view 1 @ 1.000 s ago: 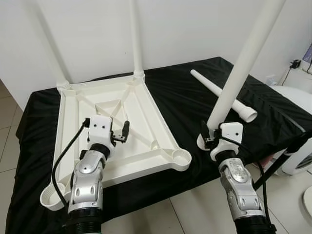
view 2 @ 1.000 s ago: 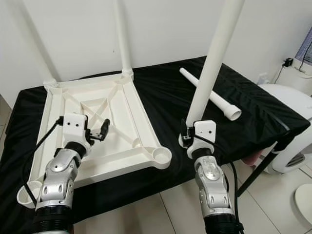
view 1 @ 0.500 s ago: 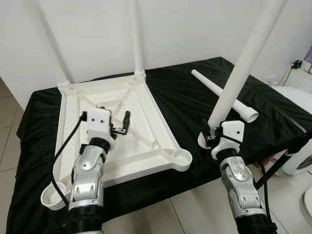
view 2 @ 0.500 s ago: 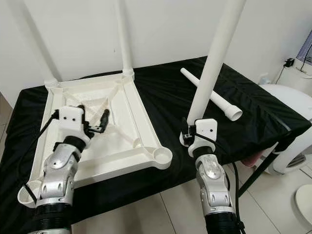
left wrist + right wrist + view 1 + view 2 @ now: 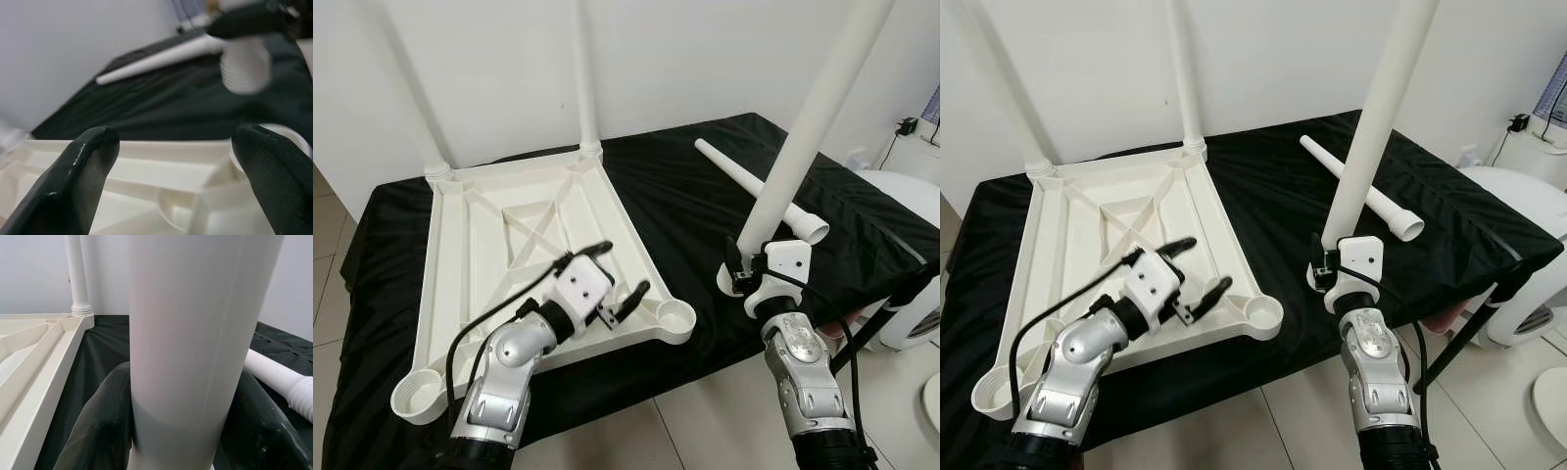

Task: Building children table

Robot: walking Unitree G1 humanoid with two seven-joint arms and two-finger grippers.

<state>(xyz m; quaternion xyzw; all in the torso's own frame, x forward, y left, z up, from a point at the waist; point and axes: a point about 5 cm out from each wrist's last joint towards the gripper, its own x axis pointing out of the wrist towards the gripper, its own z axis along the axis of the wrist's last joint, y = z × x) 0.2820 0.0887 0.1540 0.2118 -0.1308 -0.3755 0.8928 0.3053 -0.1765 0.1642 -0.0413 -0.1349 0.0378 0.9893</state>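
On our left the upturned white tabletop point(image 5: 509, 245) lies on the black cloth point(image 5: 685, 206), two legs already standing in its far corners. Our left gripper point(image 5: 612, 279) hovers over its near right part, fingers spread wide and holding nothing, just beside the vacant corner socket point(image 5: 676, 315). Further right, our right gripper point(image 5: 736, 277) clamps a white table leg point(image 5: 803, 137) upright. Behind it another loose leg point(image 5: 759, 191) lies on the cloth.

**Plain room in a home, by the look of it**

I'm looking at bare white walls point(image 5: 705, 59), beige floor tiles point(image 5: 328, 284), a work table draped in black cloth point(image 5: 685, 206), and a charger plugged into a wall socket point(image 5: 908, 128).
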